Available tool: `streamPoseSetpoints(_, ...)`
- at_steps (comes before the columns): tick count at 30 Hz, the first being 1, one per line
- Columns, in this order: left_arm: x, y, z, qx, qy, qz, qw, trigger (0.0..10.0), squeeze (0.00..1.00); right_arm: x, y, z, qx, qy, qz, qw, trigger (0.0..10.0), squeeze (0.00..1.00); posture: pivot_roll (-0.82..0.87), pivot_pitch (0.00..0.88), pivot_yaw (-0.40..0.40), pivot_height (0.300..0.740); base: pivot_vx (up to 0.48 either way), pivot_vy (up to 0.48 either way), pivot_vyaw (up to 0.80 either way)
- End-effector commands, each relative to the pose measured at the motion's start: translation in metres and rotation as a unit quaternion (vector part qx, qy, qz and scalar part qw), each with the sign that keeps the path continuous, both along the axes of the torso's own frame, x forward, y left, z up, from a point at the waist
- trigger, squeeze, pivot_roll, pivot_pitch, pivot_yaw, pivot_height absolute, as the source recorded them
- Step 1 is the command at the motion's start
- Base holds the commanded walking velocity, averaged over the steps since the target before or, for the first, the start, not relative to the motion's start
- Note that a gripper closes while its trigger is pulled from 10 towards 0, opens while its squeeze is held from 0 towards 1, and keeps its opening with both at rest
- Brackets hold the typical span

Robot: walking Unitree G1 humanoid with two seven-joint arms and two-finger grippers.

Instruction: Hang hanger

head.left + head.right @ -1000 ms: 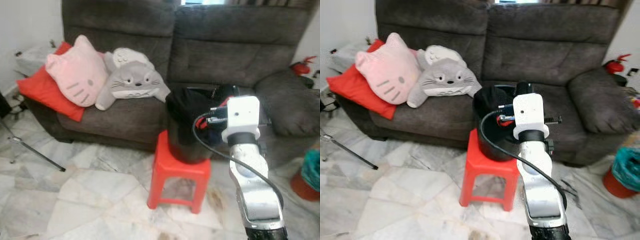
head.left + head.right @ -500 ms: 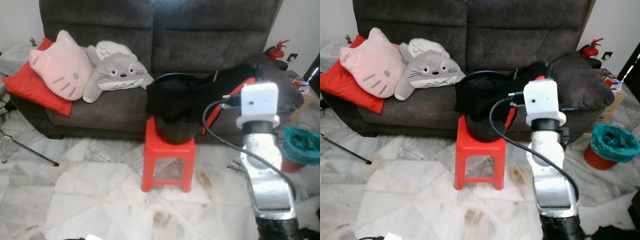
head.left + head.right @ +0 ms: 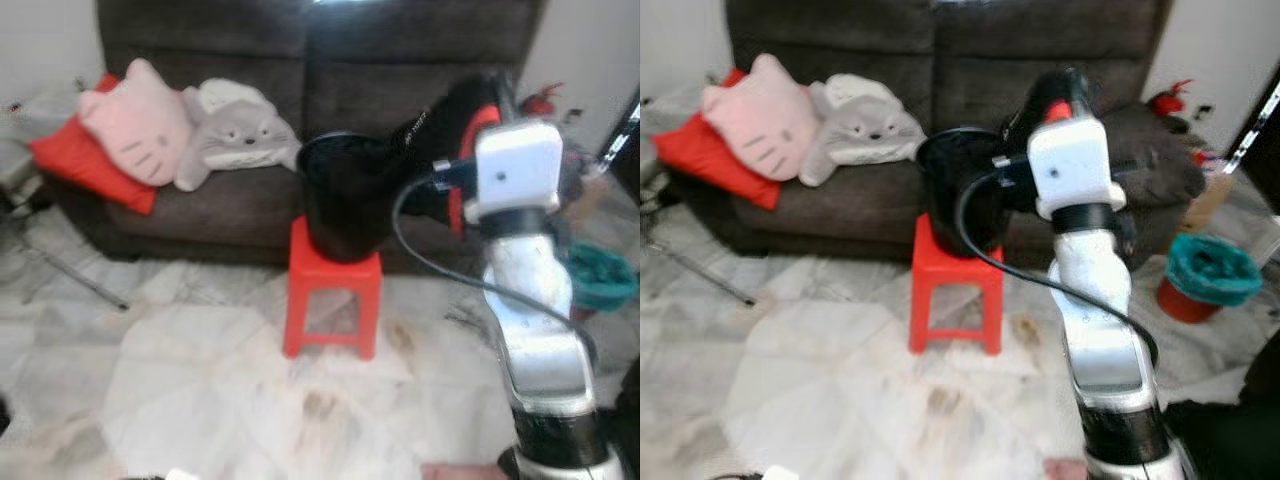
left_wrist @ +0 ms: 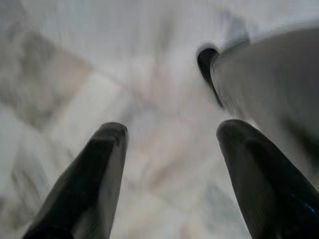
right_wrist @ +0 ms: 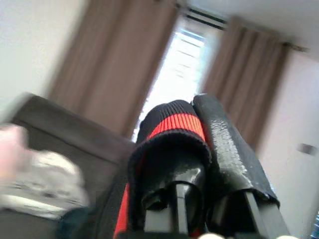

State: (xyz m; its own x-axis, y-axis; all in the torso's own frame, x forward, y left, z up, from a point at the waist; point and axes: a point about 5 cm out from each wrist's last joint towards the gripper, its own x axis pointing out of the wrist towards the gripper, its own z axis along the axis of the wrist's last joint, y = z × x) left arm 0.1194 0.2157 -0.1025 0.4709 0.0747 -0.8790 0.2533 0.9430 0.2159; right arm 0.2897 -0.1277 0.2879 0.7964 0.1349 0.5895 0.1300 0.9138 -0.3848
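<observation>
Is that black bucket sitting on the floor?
No, the black round plastic bucket stands on top of the small red plastic stool, in front of the dark grey fabric sofa.

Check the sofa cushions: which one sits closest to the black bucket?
The grey cat-face plush. It lies right beside the black bucket on the red stool; the pink cat cushion and the red cushion sit further to the robot's left.

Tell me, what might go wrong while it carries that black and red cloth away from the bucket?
The right gripper pinches only the garment at its red-banded edge, so it could slip out. The rest trails toward the black bucket on the red stool and might snag and tip it. The head views are blurred, so aiming may suffer.
</observation>
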Motion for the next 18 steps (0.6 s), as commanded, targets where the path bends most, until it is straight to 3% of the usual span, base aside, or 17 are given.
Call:
streamPoseSetpoints(1, 0.000, 0.002, 0.000, 0.003, 0.002, -0.004, 1.000, 10.0, 0.00, -0.014, 0.014, 0.022, 0.004, -0.044, 0.070, 0.997, 10.0, 0.00, -0.12, 0.000, -0.006, 0.740, -0.285, 0.000, 0.00)
streamPoseSetpoints(2, 0.000, 0.002, 0.000, 0.003, 0.002, -0.004, 1.000, 10.0, 0.00, -0.014, 0.014, 0.022, 0.004, -0.044, 0.070, 0.997, 10.0, 0.00, -0.12, 0.000, -0.006, 0.740, -0.285, 0.000, 0.00)
streamPoseSetpoints(5, -0.001, 0.002, 0.000, 0.004, 0.001, -0.002, 1.000, 10.0, 0.00, -0.018, 0.029, 0.025, 0.032, -0.033, 0.150, 0.988, 10.0, 0.00, -0.12, 0.000, -0.007, 0.740, -0.272, 0.000, 0.00)
streamPoseSetpoints(11, 0.000, 0.001, 0.000, 0.003, 0.000, -0.001, 1.000, 10.0, 0.00, -0.014, 0.026, 0.019, 0.032, -0.015, 0.149, 0.988, 10.0, 0.00, -0.12, 0.000, -0.010, 0.740, 0.000, 0.000, 0.00)
streamPoseSetpoints(13, 0.001, 0.000, 0.000, 0.003, 0.000, -0.001, 1.000, 10.0, 0.00, -0.011, 0.023, 0.014, 0.032, 0.001, 0.151, 0.988, 10.0, 0.00, -0.12, 0.000, -0.010, 0.740, 0.000, 0.000, 0.00)
streamPoseSetpoints(18, 0.002, -0.001, 0.000, 0.003, 0.000, -0.001, 1.000, 10.0, 0.00, -0.013, 0.029, -0.005, 0.009, 0.070, 0.229, 0.971, 10.0, 0.00, -0.12, 0.000, -0.012, 0.740, 0.000, 0.000, 0.00)
